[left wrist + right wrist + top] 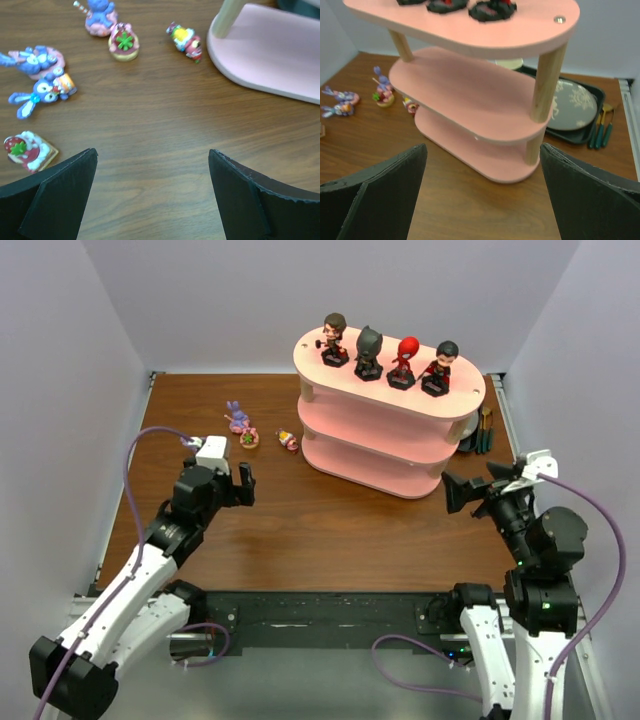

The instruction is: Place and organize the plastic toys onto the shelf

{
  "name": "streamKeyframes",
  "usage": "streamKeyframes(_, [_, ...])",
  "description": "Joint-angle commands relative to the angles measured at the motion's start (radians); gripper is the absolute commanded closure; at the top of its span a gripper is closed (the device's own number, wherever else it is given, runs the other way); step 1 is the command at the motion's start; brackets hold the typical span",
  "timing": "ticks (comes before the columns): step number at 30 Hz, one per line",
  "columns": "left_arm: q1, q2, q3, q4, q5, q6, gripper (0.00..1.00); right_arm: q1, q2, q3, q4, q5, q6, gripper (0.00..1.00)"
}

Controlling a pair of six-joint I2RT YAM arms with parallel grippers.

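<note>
Left gripper (233, 485), fingers apart and empty, faces the small toys (124, 42) lying left of the shelf (380, 435), ready to fetch one; right gripper (474, 486) hovers, fingers apart, beside it.

The left arm (130, 600) and the right arm (530, 670) are built of glossy white shell links joined by chunky black joint housings, and both stand on a black metal base rail (330, 618). A thin purple cable (127, 465) loops from the left arm's small white wrist camera box (212, 452) down along its links, and a second purple cable (619, 560) runs from the white box (535, 465) on the right arm, whose black housings carry small pale spots (546, 606). The left gripper (152, 152) and the right gripper (483, 147) each end in two matte black, wedge-shaped fingers (55, 195) with slightly rough edges.
</note>
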Motion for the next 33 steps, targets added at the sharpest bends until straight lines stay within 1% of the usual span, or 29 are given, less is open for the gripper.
streamKeyframes(1, [0.017,0.038,0.021,-0.004,-0.071,-0.023,0.02,0.057,-0.054,-0.067,-0.056,0.147,-0.075,0.02])
streamKeyframes(3, [0.034,0.058,0.022,-0.004,-0.082,-0.028,0.02,0.057,-0.095,-0.094,-0.032,0.159,-0.081,0.02])
streamKeyframes(5, [0.057,0.081,0.022,-0.001,-0.08,-0.031,0.02,0.086,-0.121,-0.137,-0.015,0.169,-0.068,0.02])
streamKeyframes(8, [0.134,0.121,0.027,0.005,-0.057,-0.038,0.02,0.103,-0.163,-0.194,0.019,0.161,-0.042,0.02])
streamKeyframes(9, [0.179,0.132,0.028,0.007,-0.053,-0.044,0.02,0.106,-0.177,-0.206,0.036,0.161,-0.034,0.02])
streamKeyframes(11, [0.223,0.164,0.034,0.007,-0.048,-0.048,0.02,0.126,-0.209,-0.237,0.045,0.16,-0.029,0.02])
streamKeyframes(12, [0.268,0.175,0.036,0.007,-0.043,-0.049,0.02,0.134,-0.217,-0.242,0.045,0.164,-0.032,0.03])
streamKeyframes(15, [0.35,0.213,0.037,0.011,-0.027,-0.046,0.02,0.174,-0.241,-0.242,0.039,0.221,-0.043,0.03])
streamKeyframes(17, [0.385,0.241,0.039,0.014,-0.017,-0.049,0.02,0.201,-0.253,-0.248,0.036,0.235,-0.045,0.03])
streamKeyframes(18, [0.426,0.252,0.039,0.017,-0.014,-0.055,0.02,0.211,-0.253,-0.249,0.034,0.236,-0.045,0.03])
streamKeyframes(21, [0.496,0.301,0.042,0.04,0.042,-0.075,0.02,0.243,-0.269,-0.253,0.034,0.239,-0.046,0.04])
streamKeyframes(22, [0.511,0.314,0.045,0.048,0.08,-0.078,0.02,0.254,-0.273,-0.253,0.033,0.247,-0.048,0.04])
streamKeyframes(24, [0.549,0.359,0.05,0.065,0.113,-0.09,0.03,0.267,-0.278,-0.253,0.031,0.253,-0.048,0.04])
streamKeyframes(28, [0.585,0.431,0.068,0.092,0.174,-0.1,0.04,0.294,-0.287,-0.256,0.028,0.253,-0.043,0.04])
streamKeyframes(33, [0.594,0.502,0.085,0.111,0.182,-0.109,0.07,0.304,-0.293,-0.257,0.025,0.253,-0.041,0.05])
